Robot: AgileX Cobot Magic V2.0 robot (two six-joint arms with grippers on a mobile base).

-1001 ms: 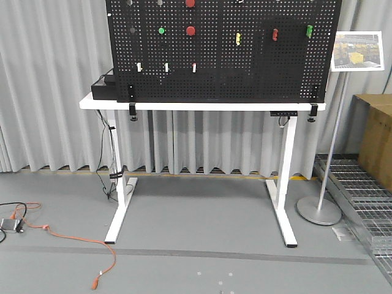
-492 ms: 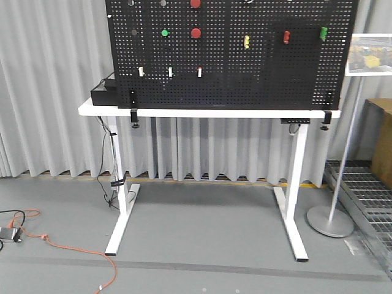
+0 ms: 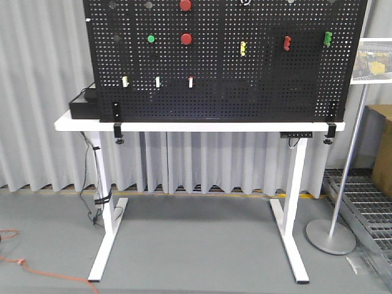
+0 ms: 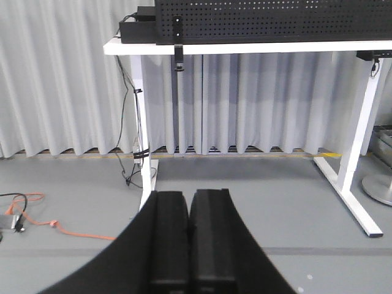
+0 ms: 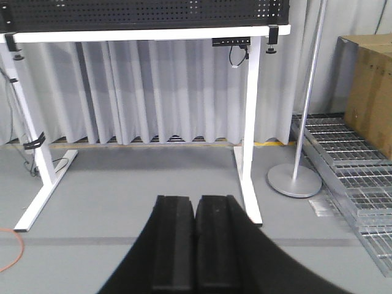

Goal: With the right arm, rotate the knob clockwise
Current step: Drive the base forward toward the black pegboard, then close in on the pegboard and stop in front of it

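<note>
Silvery-grey ring, dark centre | knob | pegboard top edge

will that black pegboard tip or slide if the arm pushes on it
Probably neither: the pegboard stands upright on brackets, with clamps gripping the white table edge at both lower corners. Its thin perforated sheet may flex a little mid-span.

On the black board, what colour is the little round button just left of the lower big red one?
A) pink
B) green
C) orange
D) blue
B: in the front view the small round button just left of the lower red button on the board is green.
</note>
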